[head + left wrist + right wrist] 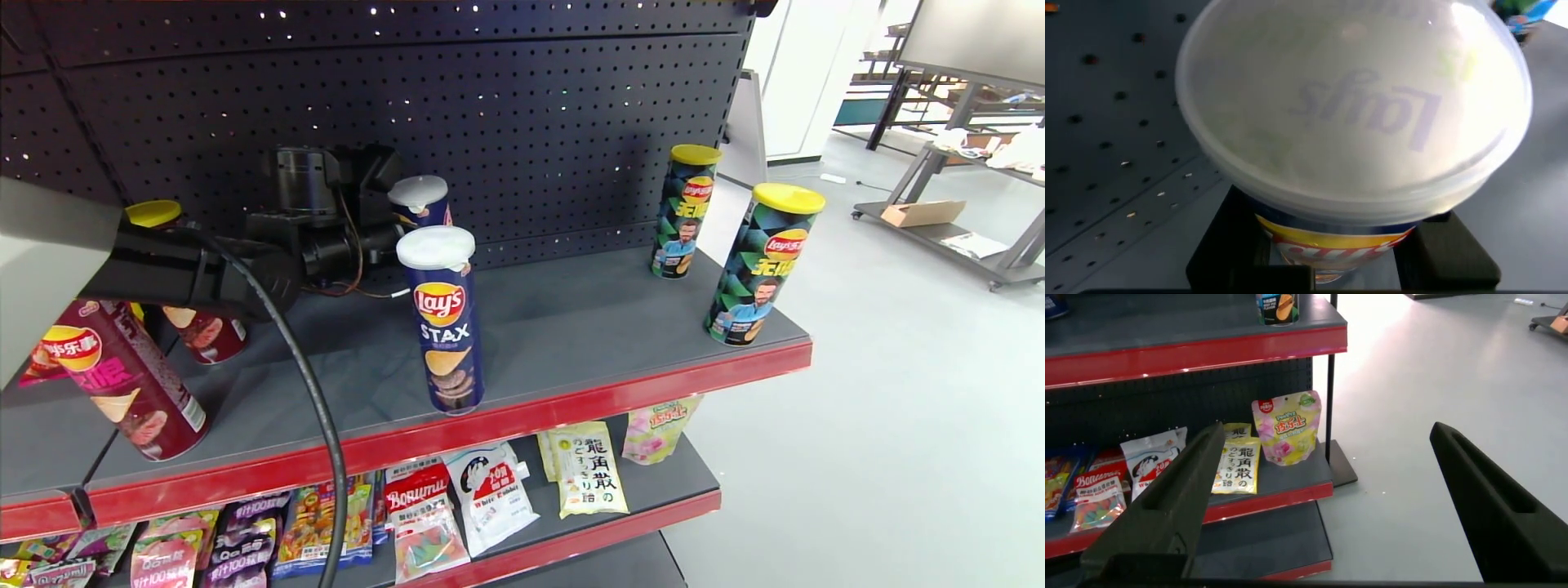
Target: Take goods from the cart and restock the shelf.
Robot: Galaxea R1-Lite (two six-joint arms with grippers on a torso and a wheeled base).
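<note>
A blue chips can with a white lid [418,202] stands at the back of the grey shelf [588,327], close to the pegboard. My left gripper [390,224] is shut on its body from the left. In the left wrist view the can's lid [1355,106] looms close, with the black fingers [1229,261] on either side of the can below it. A second blue can [442,318] stands apart near the shelf's red front edge. My right gripper [1327,437] hangs open, holding nothing, off the shelf's right end facing the lower tier.
Two green cans with yellow lids [684,212] [766,265] stand at the shelf's right end. Dark red cans [122,376] [204,331] are at the left. Snack bags [584,469] [1286,429] fill the lower tier. Bare shelf lies between the blue and green cans.
</note>
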